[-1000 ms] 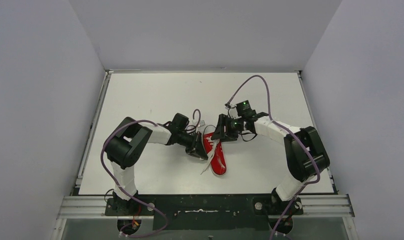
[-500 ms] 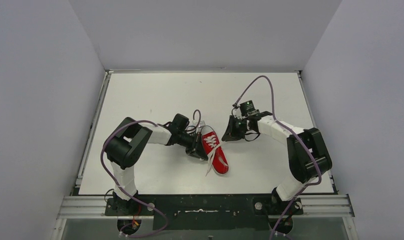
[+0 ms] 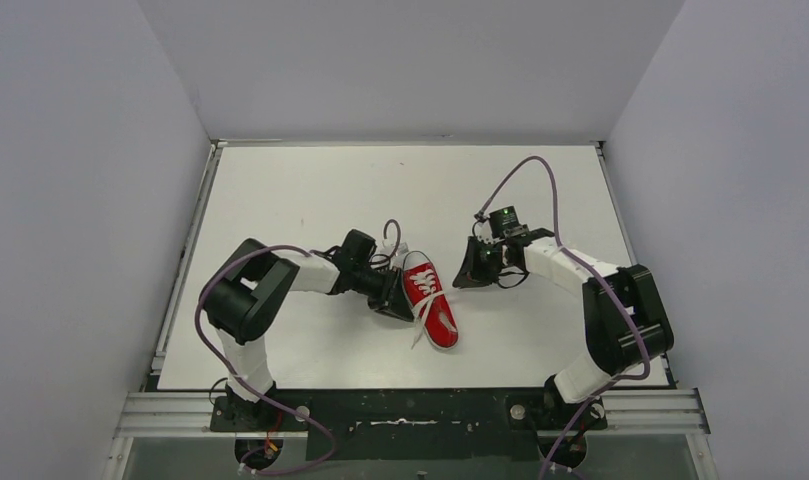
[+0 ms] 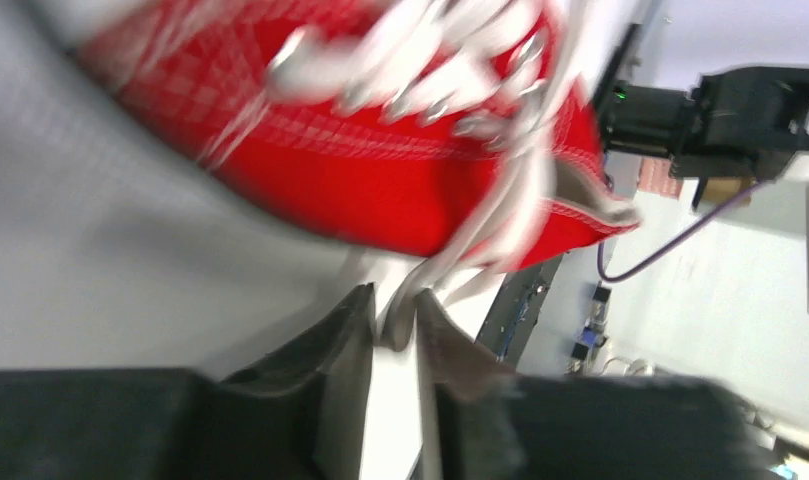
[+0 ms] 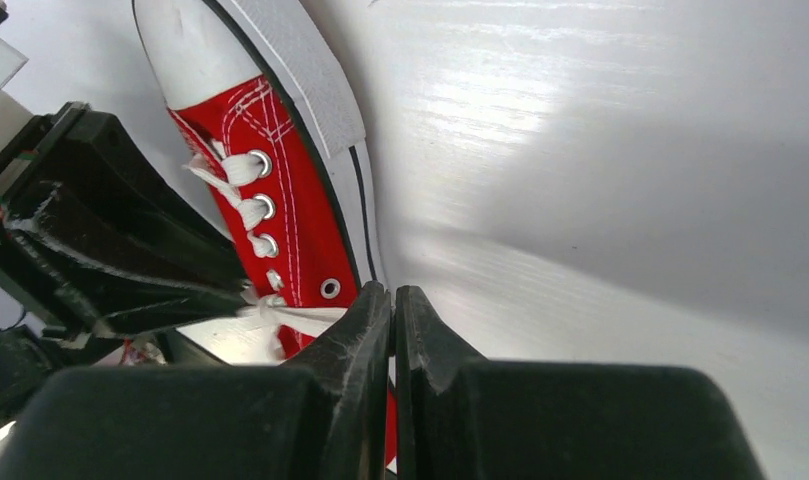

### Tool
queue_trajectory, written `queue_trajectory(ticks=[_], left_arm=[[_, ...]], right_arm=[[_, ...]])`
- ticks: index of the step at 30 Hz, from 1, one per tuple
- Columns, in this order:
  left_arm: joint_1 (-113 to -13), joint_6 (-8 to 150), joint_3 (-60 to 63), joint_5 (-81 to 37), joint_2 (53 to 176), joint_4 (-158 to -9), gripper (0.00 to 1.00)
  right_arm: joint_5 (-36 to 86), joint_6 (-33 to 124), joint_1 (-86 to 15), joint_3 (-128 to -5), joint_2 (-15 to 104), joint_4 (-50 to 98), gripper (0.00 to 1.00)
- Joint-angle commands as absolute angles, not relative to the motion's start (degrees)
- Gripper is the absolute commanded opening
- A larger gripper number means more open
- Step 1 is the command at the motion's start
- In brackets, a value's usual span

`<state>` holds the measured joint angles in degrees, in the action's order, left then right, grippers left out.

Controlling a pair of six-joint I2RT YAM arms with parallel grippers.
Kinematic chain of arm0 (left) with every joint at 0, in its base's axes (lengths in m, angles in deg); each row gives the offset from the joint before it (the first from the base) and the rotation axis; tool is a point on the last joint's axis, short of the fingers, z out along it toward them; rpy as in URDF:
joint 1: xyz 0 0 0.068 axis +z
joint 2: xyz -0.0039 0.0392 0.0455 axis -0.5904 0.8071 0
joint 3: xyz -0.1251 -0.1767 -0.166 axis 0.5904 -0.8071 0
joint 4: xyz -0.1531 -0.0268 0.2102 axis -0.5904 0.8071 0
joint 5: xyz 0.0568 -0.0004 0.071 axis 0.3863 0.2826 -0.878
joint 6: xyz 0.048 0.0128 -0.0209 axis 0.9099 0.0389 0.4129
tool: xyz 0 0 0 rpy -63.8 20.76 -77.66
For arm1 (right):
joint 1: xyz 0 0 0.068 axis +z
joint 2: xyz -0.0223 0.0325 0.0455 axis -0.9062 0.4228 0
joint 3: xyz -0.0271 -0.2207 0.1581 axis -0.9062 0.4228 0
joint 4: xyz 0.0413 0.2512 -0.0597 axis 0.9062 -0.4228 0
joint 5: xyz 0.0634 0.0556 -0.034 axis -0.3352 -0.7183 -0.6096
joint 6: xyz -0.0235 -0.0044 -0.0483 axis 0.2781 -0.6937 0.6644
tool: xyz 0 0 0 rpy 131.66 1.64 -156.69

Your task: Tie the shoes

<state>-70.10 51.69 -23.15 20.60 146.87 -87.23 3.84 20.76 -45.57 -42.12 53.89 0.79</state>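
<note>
The red sneaker (image 3: 432, 300) lies mid-table, white toe cap toward the far edge. It also shows in the left wrist view (image 4: 380, 190) and the right wrist view (image 5: 300, 230). My left gripper (image 3: 398, 303) is against the shoe's left side, and its jaws (image 4: 393, 310) are shut on a white lace (image 4: 480, 240). My right gripper (image 3: 463, 278) is a short way off the shoe's right side. Its jaws (image 5: 393, 292) are closed. A taut white lace (image 5: 295, 320) runs from the eyelets to behind its left finger. A loose lace end (image 3: 420, 330) trails off the shoe.
The white table (image 3: 310, 190) is walled on the left, right and back. A metal rail (image 3: 410, 410) runs along the near edge. Purple cables (image 3: 525, 170) loop above the arms. The left gripper body (image 5: 100, 230) sits close beside the shoe.
My right gripper has drawn back from the shoe toward the right. The shoe has turned slightly, heel shifting right. My left gripper has stayed at the shoe's left side.
</note>
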Motion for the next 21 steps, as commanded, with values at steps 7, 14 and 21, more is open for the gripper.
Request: queue_trajectory(ticks=[7, 14, 21], left_arm=[[-68.42, 62.79, -22.12, 3.87, 122.04, -59.69, 0.57], [-66.46, 65.35, -14.23, -15.05, 97.37, -39.52, 0.69], [-65.98, 66.03, 10.54, -35.49, 87.28, -22.97, 0.97]], right_arm=[[10.53, 29.57, -47.79, -52.32, 43.42, -13.54, 0.65], [26.2, 38.74, -47.96, -65.92, 30.02, -33.67, 0.96], [40.49, 40.5, -47.9, -83.45, 22.59, -44.84, 1.0]])
